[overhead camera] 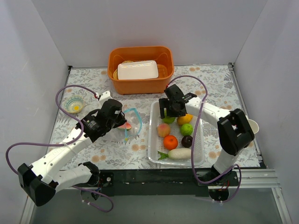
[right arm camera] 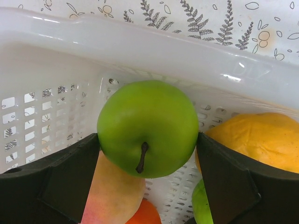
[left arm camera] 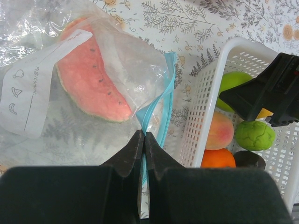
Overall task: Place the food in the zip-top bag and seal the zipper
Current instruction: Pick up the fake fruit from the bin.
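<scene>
The clear zip-top bag [left arm camera: 56, 107] lies left of the white mesh basket [overhead camera: 153, 140] with the red watermelon slice [left arm camera: 91, 79] inside it. My left gripper [left arm camera: 144, 135] is shut on the bag's blue-teal zipper strip [left arm camera: 161, 107] at the mouth edge. My right gripper [right arm camera: 147, 140] is inside the basket's far end, its fingers [right arm camera: 70, 172] closing on both sides of a green apple [right arm camera: 147, 126]. The peach [overhead camera: 163, 129], orange [overhead camera: 170, 142], yellow mango [overhead camera: 185, 119], bumpy green fruit [overhead camera: 186, 129], dark purple fruit [overhead camera: 187, 141] and white radish [overhead camera: 180, 153] lie in the basket.
An orange bin [overhead camera: 140, 86] holding a white tray [overhead camera: 137, 70] stands at the back. A small patterned bowl [overhead camera: 74, 104] sits far left. A white cup [overhead camera: 252, 126] is at the right edge. White walls enclose the table.
</scene>
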Robot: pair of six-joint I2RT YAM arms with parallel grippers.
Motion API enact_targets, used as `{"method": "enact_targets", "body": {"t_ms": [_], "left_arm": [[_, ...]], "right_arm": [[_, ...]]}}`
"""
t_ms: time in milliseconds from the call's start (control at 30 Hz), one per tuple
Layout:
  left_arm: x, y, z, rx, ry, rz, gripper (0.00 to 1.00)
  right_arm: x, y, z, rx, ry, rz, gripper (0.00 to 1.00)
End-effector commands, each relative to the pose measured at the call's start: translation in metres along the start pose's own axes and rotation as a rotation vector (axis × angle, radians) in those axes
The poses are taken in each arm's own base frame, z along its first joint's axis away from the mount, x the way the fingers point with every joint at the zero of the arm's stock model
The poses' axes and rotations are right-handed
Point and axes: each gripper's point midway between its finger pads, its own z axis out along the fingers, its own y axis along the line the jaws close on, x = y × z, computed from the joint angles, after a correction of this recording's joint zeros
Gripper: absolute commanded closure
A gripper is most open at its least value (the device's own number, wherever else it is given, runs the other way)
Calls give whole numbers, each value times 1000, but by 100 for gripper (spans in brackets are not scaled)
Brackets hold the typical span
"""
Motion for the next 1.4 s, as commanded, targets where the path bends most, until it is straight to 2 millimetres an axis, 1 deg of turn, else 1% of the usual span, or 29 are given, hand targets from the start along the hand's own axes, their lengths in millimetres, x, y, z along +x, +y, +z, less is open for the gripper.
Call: {"method": "enact_targets", "body": {"t_ms": [0,167,300,433,467,533,567,633,767,833,1000,1067,1267,1367], "left_arm": [[-4,-5,-2,19,-11,11,100],[-4,-7,-2,32,-11,7,100],[-3,-5,-2,24,-11,7,100],[-3,-5,-2,24,-13,8,100],[-3,-5,-2,25,-12,7,100],[-2,-4,-1,23,-10,10,100],[-2,-4,-1,23,-10,10,100],[-1,-5,0,24,-7,9,100],[-2,-5,-1,26,-9,4,100],[-1,-4,-1,25,-8,5,100],[0,-4,0,26,-4,7,100],[0,-7,1,36,-1,7,100],[-3,-13,1,48,-5,8,100],[-3,-13,1,50,-5,8,100]], "right_arm": [[-11,3,-1,-17,-28,-1,11],[-11,2,-2,-18,-38,-11,11],[-11,1,-2,-12,-37,-29,14],[-9,1,-2,-19,-31,-54,21],[-9,0,-2,-19,-31,-54,28],[-7,0,-2,-18,-26,-55,30],[-7,0,-3,-20,-30,-55,35],[-9,1,-6,-30,-41,-55,39],[-16,3,-16,-41,-73,-63,44],[-20,4,-21,-49,-89,-65,51],[-28,9,-38,-86,-132,-66,55],[-29,11,-43,-98,-142,-66,60],[-27,10,-61,-118,-168,-57,60],[-27,17,-74,-167,-184,-39,60]]}}
